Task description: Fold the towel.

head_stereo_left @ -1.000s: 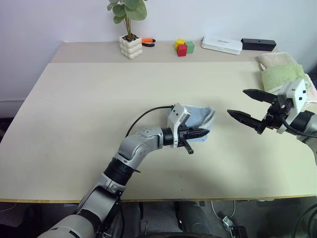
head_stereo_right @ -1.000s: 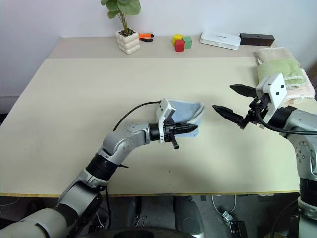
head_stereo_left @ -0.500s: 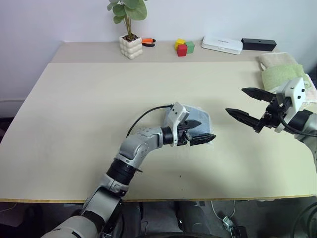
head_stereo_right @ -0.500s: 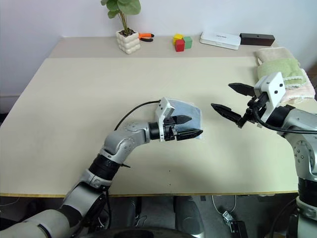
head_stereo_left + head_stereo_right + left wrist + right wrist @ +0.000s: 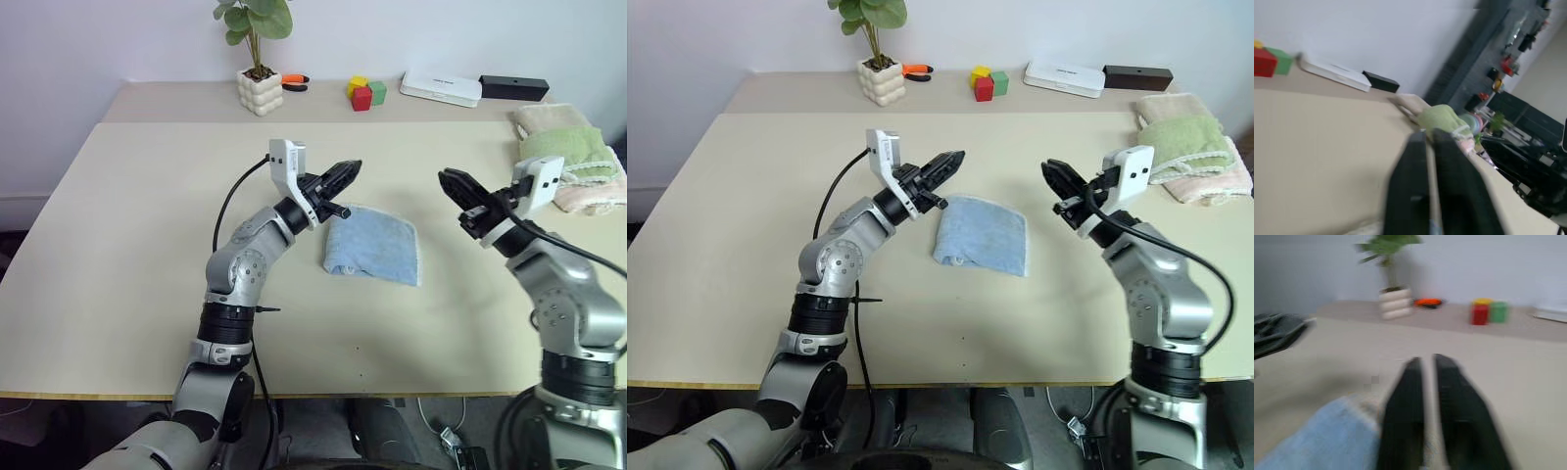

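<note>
Now the towel (image 5: pixel 373 247) lies folded on the worktop (image 5: pixel 147 225), between the two arms. Both grippers are raised above the worktop: the left gripper (image 5: pixel 343 173) and the right gripper (image 5: pixel 453 182) have their fingers closed and hold nothing.

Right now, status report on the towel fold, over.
Left gripper shut, empty, raised above the table. Right gripper shut, empty, raised too. Light blue towel lies folded flat between them, untouched. Nothing in the way.
</note>
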You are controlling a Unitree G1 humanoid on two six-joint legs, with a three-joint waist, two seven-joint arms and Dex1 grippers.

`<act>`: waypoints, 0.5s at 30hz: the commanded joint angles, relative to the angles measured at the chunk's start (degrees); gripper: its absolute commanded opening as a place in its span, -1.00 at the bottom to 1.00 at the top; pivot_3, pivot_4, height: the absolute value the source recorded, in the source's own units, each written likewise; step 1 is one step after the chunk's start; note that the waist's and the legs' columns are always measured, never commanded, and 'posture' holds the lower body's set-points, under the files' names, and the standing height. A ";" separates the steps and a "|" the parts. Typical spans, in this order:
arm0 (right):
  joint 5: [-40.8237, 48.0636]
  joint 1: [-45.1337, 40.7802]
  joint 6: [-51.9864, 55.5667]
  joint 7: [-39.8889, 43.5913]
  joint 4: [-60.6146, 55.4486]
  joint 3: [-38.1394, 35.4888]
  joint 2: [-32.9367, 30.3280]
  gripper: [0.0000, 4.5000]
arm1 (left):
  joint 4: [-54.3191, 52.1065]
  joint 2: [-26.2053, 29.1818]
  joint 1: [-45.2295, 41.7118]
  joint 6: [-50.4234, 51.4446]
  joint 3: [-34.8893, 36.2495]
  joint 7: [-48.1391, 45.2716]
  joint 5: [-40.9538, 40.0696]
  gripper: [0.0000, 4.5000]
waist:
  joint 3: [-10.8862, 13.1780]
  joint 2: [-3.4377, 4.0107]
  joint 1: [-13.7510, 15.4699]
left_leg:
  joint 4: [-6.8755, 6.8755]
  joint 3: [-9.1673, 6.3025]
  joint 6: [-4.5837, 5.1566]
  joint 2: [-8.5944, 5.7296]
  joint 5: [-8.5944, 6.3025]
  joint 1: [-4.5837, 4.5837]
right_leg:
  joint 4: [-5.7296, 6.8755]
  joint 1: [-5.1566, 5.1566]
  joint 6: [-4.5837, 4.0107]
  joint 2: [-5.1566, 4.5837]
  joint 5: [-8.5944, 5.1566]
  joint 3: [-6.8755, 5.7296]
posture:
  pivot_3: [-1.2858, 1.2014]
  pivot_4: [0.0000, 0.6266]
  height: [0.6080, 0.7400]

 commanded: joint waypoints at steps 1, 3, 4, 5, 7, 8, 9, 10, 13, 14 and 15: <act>-2.68 -0.12 -2.38 -8.71 -7.06 3.37 6.52 -0.97 | -2.08 -1.79 0.24 -2.33 -1.09 0.89 0.71 -0.98 | 0.00 0.01 -0.01 | -0.01 -0.01 0.00 0.00 0.00 0.00 | 0.01 0.00 0.00 0.00 0.00 0.00 | 0.03 -0.52 1.00; -5.45 1.15 -2.87 -12.43 -9.16 6.38 10.03 -0.97 | -1.56 -3.04 -0.03 -2.93 -0.99 2.02 0.81 -0.98 | 0.00 0.01 0.05 | 0.00 -0.01 -0.01 0.00 0.00 -0.01 | 0.02 -0.02 0.00 0.00 0.00 0.00 | 0.03 -0.52 1.00; -7.04 2.02 -3.30 -13.90 -9.85 7.87 11.31 -0.97 | -1.30 -3.52 -0.06 -3.17 -1.11 2.26 0.95 -0.98 | 0.00 0.01 0.09 | 0.01 0.00 -0.01 0.00 0.00 -0.01 | 0.02 -0.01 0.00 0.00 0.00 -0.01 | 0.03 -0.52 1.00; -9.39 2.98 -3.48 -16.52 -10.03 9.12 12.67 -0.97 | -1.06 -3.83 0.13 -3.71 -1.75 2.52 1.77 -0.98 | -0.01 0.01 0.09 | 0.01 0.00 -0.01 0.00 0.00 -0.02 | 0.02 -0.01 0.00 0.00 0.00 -0.01 | 0.03 -0.52 1.00; -14.69 5.04 -4.14 -20.35 -10.32 12.43 14.16 -0.97 | -0.38 -4.88 0.55 -4.34 -2.60 4.36 3.38 -0.98 | -0.01 0.01 0.09 | 0.00 -0.01 -0.01 0.00 0.00 -0.01 | 0.01 -0.01 0.00 0.00 0.00 -0.01 | 0.03 -0.52 1.00; -16.65 5.60 -4.21 -22.97 -10.11 13.08 15.53 -0.97 | 0.15 -5.38 0.69 -4.89 -2.81 5.46 4.31 -0.98 | -0.01 0.01 0.09 | 0.00 0.00 -0.01 0.00 0.00 -0.02 | 0.01 -0.01 0.00 0.00 0.00 -0.01 | 0.03 -0.52 1.00; -17.48 5.92 -4.23 -24.60 -9.77 13.37 16.78 -0.97 | 0.66 -5.72 0.89 -5.50 -3.09 6.08 5.19 -0.98 | -0.01 0.01 0.05 | 0.01 0.00 -0.01 -0.01 0.00 -0.02 | 0.01 -0.01 0.00 0.00 0.00 0.00 | 0.03 -0.52 1.00; -18.53 5.97 -4.53 -25.41 -9.03 14.17 17.57 -0.97 | 1.39 -5.96 1.16 -6.09 -3.42 6.49 6.09 -0.98 | -0.01 0.01 0.04 | 0.01 0.00 -0.01 -0.01 0.00 -0.02 | 0.01 -0.02 -0.01 0.00 0.00 0.00 | 0.03 -0.52 1.00; -22.23 5.80 -4.95 -27.35 -6.46 16.66 19.09 -0.97 | 4.38 -5.87 1.91 -7.45 -5.56 7.33 9.88 -0.98 | -0.02 0.02 -0.26 | 0.00 0.00 -0.01 0.00 0.00 0.00 | 0.01 -0.02 -0.01 0.01 0.00 0.00 | 0.03 -0.52 1.00; -23.52 5.66 -4.82 -28.71 -4.74 16.96 19.77 -0.97 | 5.61 -5.82 2.08 -6.90 -6.36 7.65 10.94 -0.98 | -0.02 0.03 -0.29 | -0.02 0.00 0.00 0.00 0.00 0.04 | 0.01 -0.01 -0.01 0.02 0.00 0.00 | 0.03 -0.52 1.00; -24.67 5.51 -4.97 -29.77 -2.92 17.20 20.32 -0.97 | 6.83 -5.74 2.17 -6.30 -7.06 8.21 12.08 -0.98 | -0.03 0.03 -0.30 | -0.03 0.00 0.00 0.00 0.00 0.05 | 0.02 -0.01 -0.01 0.03 0.00 0.00 | 0.03 -0.52 1.00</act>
